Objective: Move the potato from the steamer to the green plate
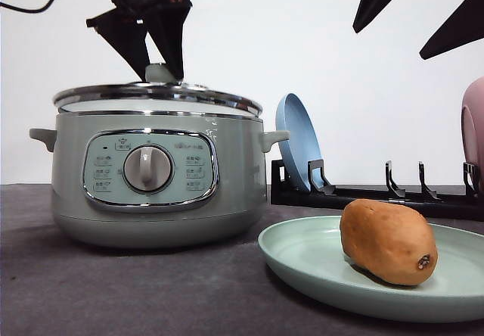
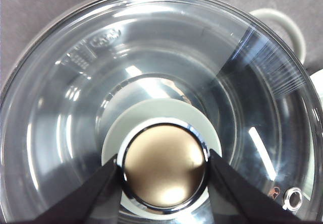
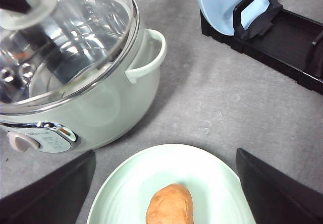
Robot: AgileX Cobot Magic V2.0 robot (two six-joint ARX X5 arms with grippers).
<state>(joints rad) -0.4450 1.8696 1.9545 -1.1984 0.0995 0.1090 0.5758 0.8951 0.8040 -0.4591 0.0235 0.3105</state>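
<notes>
Potato on green plate, grey tabletop, white wall; left jaws gripping lid knob, right jaws open.

Potato on green plate beside steamer

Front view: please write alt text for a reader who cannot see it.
A potato lies on a green plate at lower right, beside a sage-green steamer with its glass lid held just above it. The left gripper has its jaws at the lid's knob; the right gripper hangs open above. A blue plate stands in a black rack behind.
</notes>
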